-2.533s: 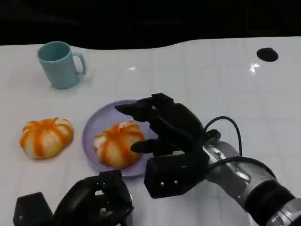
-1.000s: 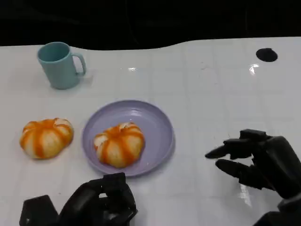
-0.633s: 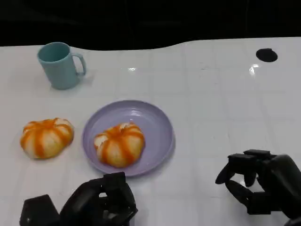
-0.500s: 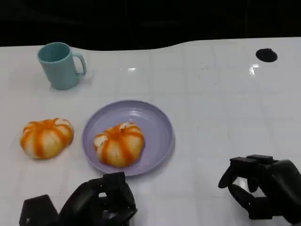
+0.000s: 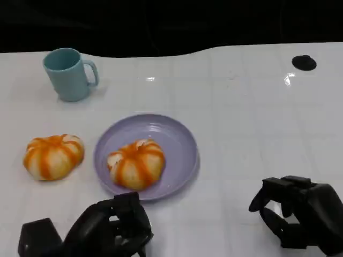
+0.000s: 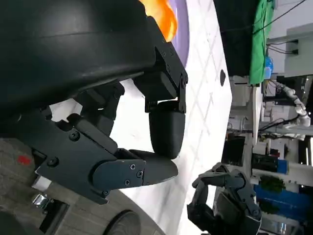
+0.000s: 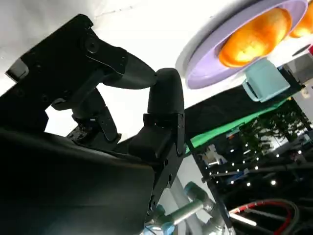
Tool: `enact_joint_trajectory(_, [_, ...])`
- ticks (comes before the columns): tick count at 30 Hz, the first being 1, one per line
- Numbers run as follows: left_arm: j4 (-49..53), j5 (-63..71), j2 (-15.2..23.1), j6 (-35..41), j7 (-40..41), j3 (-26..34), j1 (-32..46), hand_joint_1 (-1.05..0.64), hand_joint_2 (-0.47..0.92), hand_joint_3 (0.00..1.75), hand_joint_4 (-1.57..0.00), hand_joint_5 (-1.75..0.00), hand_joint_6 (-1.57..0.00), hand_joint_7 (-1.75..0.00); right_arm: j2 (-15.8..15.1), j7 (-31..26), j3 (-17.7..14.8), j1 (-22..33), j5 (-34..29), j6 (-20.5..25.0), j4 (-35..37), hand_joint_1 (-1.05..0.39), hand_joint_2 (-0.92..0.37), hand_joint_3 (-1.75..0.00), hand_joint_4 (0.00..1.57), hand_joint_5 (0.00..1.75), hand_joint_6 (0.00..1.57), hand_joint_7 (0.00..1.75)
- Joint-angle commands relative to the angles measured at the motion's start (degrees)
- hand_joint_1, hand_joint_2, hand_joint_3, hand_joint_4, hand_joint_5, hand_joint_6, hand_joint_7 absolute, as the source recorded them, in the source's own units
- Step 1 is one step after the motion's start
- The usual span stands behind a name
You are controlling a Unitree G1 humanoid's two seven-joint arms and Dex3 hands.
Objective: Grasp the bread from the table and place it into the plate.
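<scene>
Evidently the orange-striped bread (image 5: 135,164) sat in the lavender plate (image 5: 179,140) as the task wanted, so the right hand (image 5: 297,217) at the near right and the left hand (image 5: 102,231) at the near left lay curled, holding nothing.

Both hands, left hand (image 5: 102,231) and right hand (image 5: 300,217), were matte black, with rounded shells, blocky segmented fingers (image 6: 166,125) and small round screws.
</scene>
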Motion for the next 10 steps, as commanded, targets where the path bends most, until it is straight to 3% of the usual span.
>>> enact_joint_trajectory(1, [0.62,-0.40,1.18,-0.39,-0.55,0.74,-0.18,-0.50,0.61,0.72,-0.80,-1.75,-0.77,-1.38,-0.98,-0.93,0.20,-0.72,-0.04,-0.77,1.01,-0.21,-0.41,-1.14,0.89,1.69,0.81,1.26])
enact_joint_trajectory(10, [0.76,-0.22,1.40,-0.19,-0.36,0.85,-0.52,-0.49,0.61,0.73,-0.79,-1.75,-0.77,-1.38,-1.17,-2.24,0.61,-1.77,-1.22,-1.18,2.09,-0.21,-0.40,-1.13,0.89,1.64,0.83,1.23])
